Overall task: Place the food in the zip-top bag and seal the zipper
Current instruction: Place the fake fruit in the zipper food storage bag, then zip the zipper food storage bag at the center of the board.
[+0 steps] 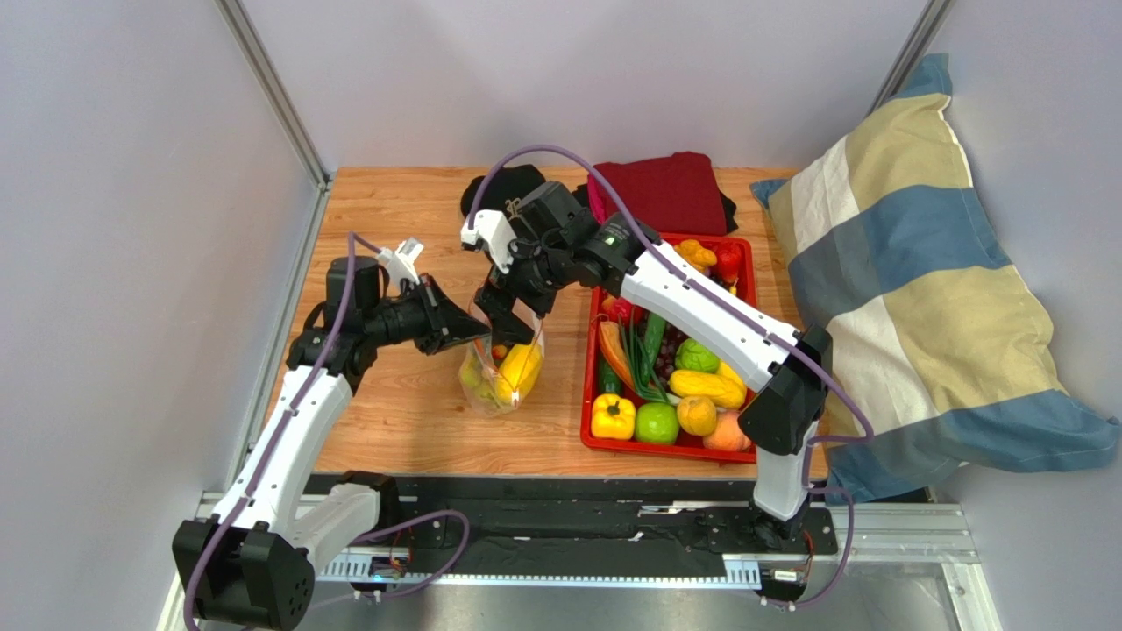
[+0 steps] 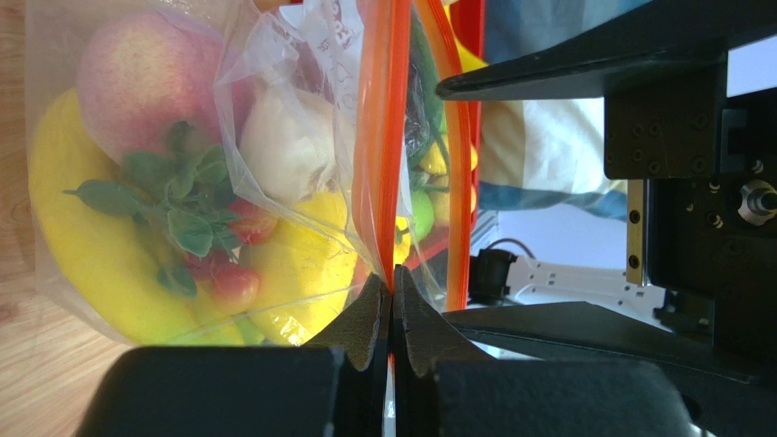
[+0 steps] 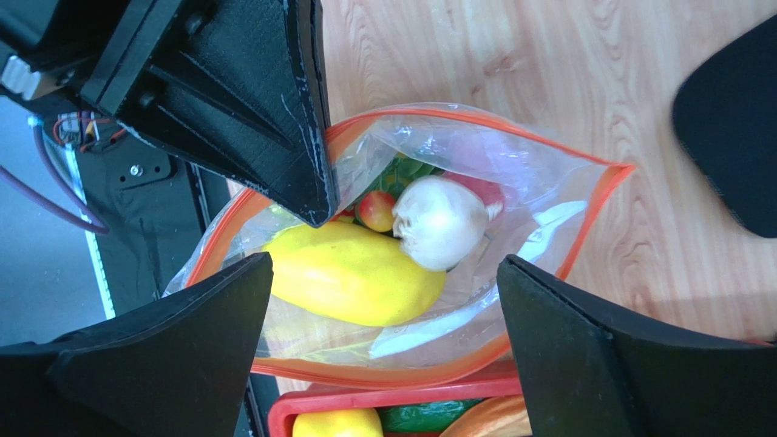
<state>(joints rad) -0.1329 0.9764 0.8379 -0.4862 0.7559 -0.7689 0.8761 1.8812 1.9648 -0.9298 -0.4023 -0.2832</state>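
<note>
Clear zip-top bag [image 1: 501, 375], mouth up, on the wooden table [image 1: 395, 421] just left of the red tray [image 1: 589, 395], close to it but not visibly touching from above. Orange-red zipper [image 2: 378, 137] unsealed, spread into a wide oval around the mouth in the right wrist view.

Food already inside: a yellow mango-like fruit [image 3: 351, 273], a white garlic bulb [image 3: 442, 221] against it and a small red tomato [image 3: 376, 209] tucked beside both. Seen through the plastic from the left wrist: a pink-blushed round fruit [image 2: 146, 77], a yellow banana [image 2: 68, 228] and a sprig of green leaves [image 2: 173, 196], all pressed to the bag's wall.

Left gripper [image 2: 392, 296] reaching in from the bag's left side, jaws clamped together on the zipper with only the orange strip between the fingertips.

Right gripper [image 3: 385, 262] angled down over the open mouth, jaws spread wide and closed on nothing, one black finger [image 3: 182, 355] at each side of the bag; contact with the plastic impossible to judge.

More toy produce in the tray to the right, among it a yellow pepper [image 1: 613, 417] and a green apple [image 1: 656, 422] along the near wall. Behind the tray, a folded dark red cloth [image 1: 665, 191]. At the table's right edge, a large pillow [image 1: 909, 289] striped in blue, cream and yellow.
</note>
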